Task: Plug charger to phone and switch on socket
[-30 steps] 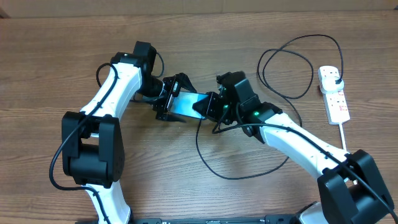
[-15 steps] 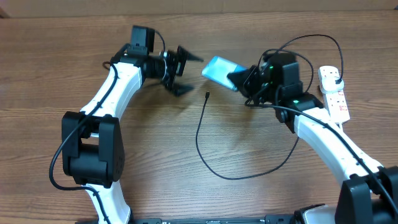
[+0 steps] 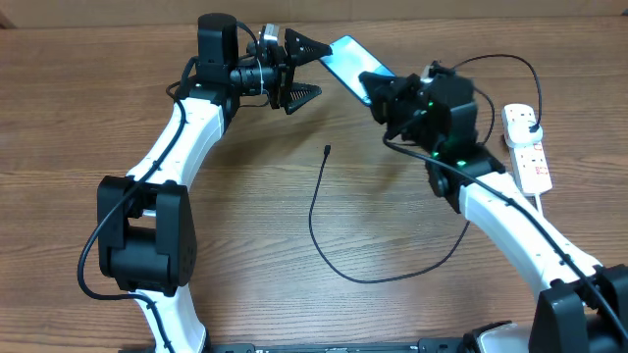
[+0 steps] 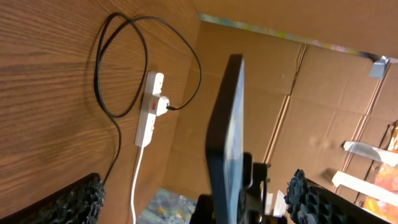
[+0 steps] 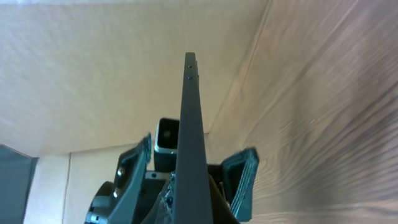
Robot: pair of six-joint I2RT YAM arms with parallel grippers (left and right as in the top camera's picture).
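The right fingers [image 3: 378, 88] are clamping the phone [image 3: 349, 61] by its lower end and are holding it clear of the bench [image 3: 245, 245], its lit teal screen tilting upward. Half a second ago it was hanging lower and nearer the middle; it is now sitting up by the far edge, close to the cardboard wall [image 3: 442, 8]. A second ago both arms were meeting around it lower down, left of centre.

The left fingers [image 3: 306, 44] are spread wide and are grasping nothing. They have also risen toward the far edge, and their tips are now pointing at the phone's upper end from just beside it, without touching. In the left wrist view the phone [image 4: 224, 137] is showing edge-on between the two open fingers [image 4: 81, 202].

The charger [image 3: 312, 214] is lying where it was. Its connector tip is resting loose on the bare wood below the phone and well apart from it, and the cable is looping toward the near edge and back to the right. The socket [image 3: 530, 157] is lying near the right edge with a white plug seated in it.

Wide open wood is lying around the tip, while room is getting tight beside the wall.
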